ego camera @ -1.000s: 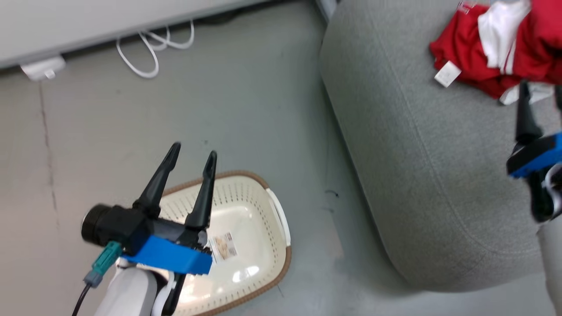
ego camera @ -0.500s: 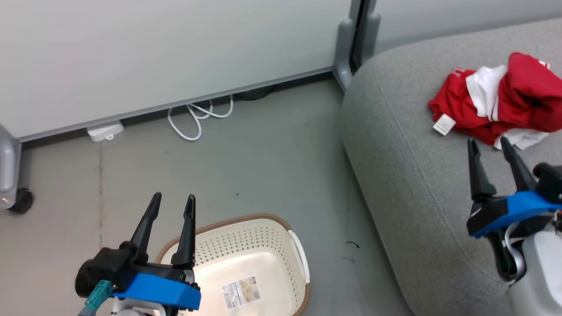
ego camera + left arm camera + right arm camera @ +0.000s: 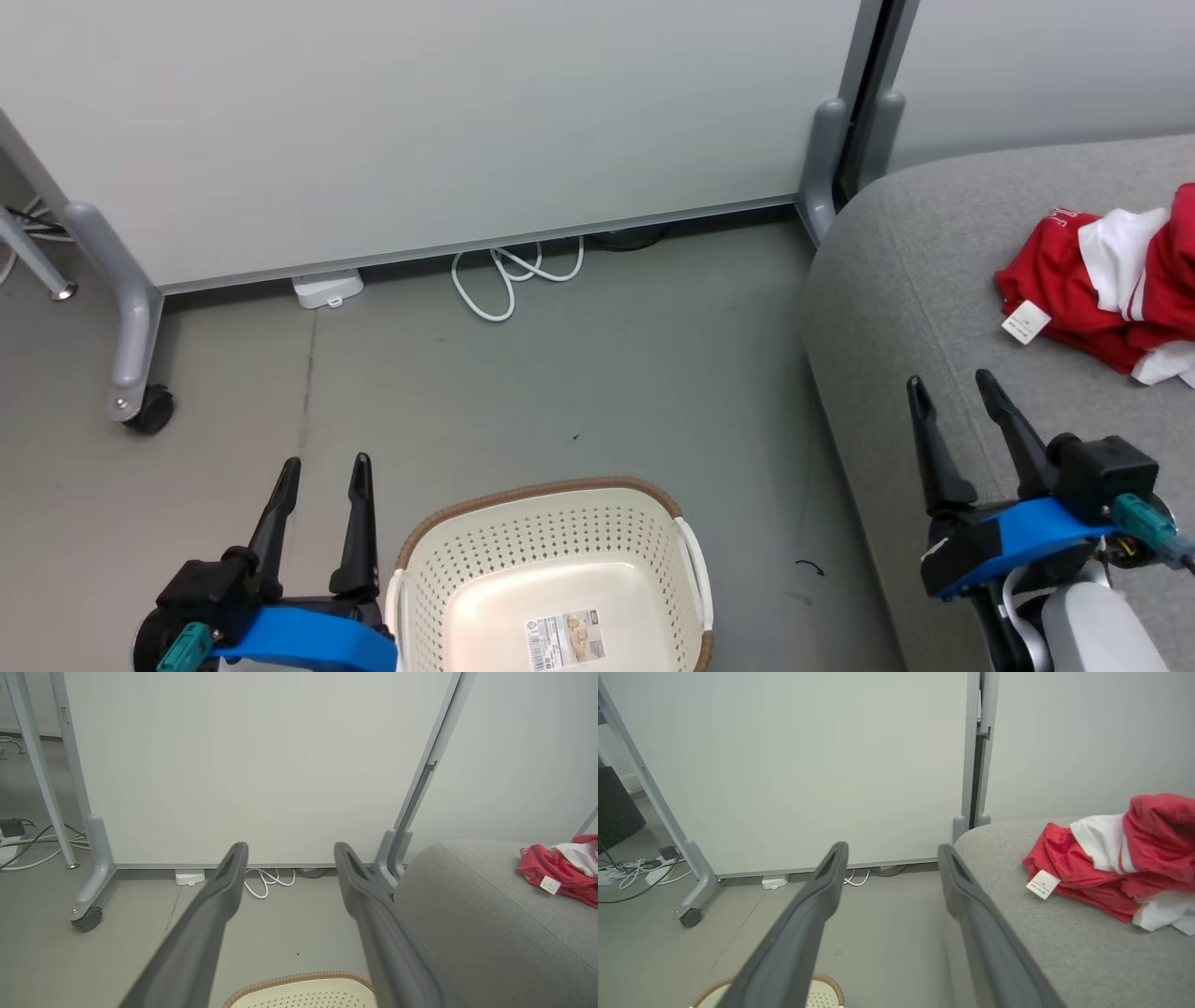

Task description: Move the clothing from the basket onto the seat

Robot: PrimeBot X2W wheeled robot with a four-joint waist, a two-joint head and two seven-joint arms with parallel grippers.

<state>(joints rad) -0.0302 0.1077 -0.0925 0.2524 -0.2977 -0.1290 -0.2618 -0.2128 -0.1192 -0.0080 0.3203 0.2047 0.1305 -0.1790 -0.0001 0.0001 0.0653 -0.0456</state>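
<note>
Left hand (image 3: 327, 460) wide open, holding nothing; basket (image 3: 560, 487) stands on the floor (image 3: 579, 373) just right of it. Right hand (image 3: 949, 380) equally wide open, holding nothing, over the seat (image 3: 887, 299) edge; clothing (image 3: 1064, 289) lies heaped on the seat beyond its fingertips, to the right.

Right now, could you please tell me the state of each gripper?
Left gripper, two long dark fingers: open, holding nothing.
Right gripper, two long dark fingers: open, holding nothing.
</note>
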